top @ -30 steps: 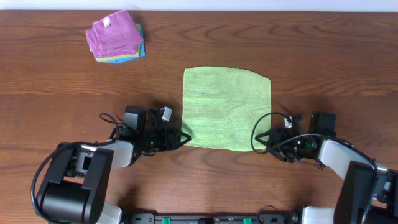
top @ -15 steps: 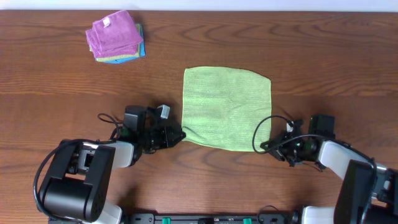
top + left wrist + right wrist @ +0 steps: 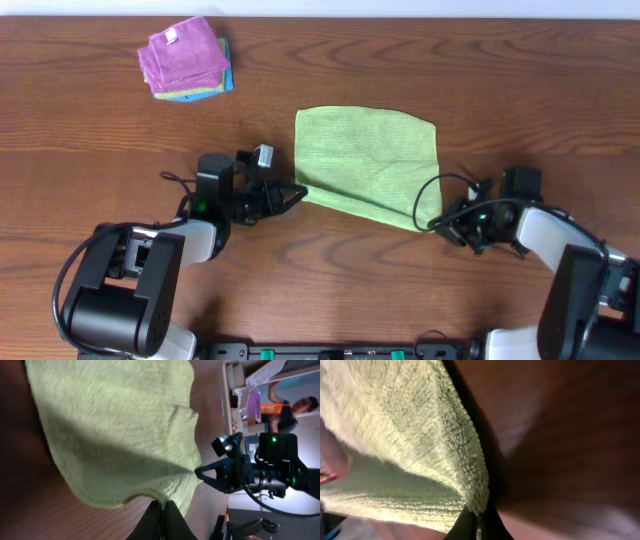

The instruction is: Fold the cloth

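Note:
A light green cloth (image 3: 365, 165) lies on the wooden table (image 3: 100, 150) in the overhead view, its near edge lifted off the wood. My left gripper (image 3: 297, 192) is shut on the cloth's near left corner. My right gripper (image 3: 432, 222) is shut on the near right corner. In the left wrist view the cloth (image 3: 115, 425) hangs up from my closed fingers (image 3: 163, 506), with the right arm beyond it. In the right wrist view the fuzzy cloth corner (image 3: 420, 445) sits pinched between my fingers (image 3: 479, 516).
A stack of folded cloths, magenta (image 3: 183, 53) on top of blue and yellow ones, sits at the far left of the table. A black cable (image 3: 425, 195) loops over the cloth's right side near my right gripper.
The left gripper has lifted the cloth's near left corner and moved it away from the near edge. The cloth's near edge has risen and the visible cloth looks shorter.

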Tool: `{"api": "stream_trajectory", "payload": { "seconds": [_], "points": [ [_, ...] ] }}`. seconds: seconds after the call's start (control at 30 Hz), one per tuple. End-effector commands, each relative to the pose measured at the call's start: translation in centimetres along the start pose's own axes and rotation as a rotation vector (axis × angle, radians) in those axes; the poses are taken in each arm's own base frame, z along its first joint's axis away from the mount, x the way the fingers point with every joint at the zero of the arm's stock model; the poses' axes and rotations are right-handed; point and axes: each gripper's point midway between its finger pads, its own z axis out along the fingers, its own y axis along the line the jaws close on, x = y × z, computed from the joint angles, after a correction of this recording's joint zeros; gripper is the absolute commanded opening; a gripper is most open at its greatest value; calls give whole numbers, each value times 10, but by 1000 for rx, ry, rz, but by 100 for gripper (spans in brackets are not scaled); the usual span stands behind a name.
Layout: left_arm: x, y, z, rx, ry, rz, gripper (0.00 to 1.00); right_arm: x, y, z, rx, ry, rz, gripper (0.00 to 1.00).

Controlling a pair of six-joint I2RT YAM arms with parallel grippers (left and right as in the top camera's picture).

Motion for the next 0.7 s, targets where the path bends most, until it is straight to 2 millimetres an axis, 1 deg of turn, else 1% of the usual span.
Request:
{"api": "stream_trajectory", "payload": {
  "seconds": [0.0, 0.17, 0.23, 0.3, 0.43, 0.57, 0.67],
  "points": [
    [-5, -5, 2, 17, 3, 45, 6, -20, -1, -7, 85, -65, -69, 2],
    [-7, -3, 2, 5, -9, 81, 6, -44, 23, -27, 67, -156, -139, 2],
    [-8, -3, 2, 5, -10, 93, 6, -49, 34, -33, 56, -177, -167, 2],
    [-8, -2, 2, 2, -10, 90, 6, -51, 40, -36, 67, -181, -184, 2],
    [-1, 4, 2, -18, 15, 54, 6, -48, 42, -34, 91, -174, -201, 2],
    [19, 18, 1, -68, 83, -4, 6, -46, 40, -33, 107, -169, -201, 2],
    [32, 21, 2, -85, 127, -18, 6, -46, 39, -33, 112, -166, -201, 2]
  ]
}}
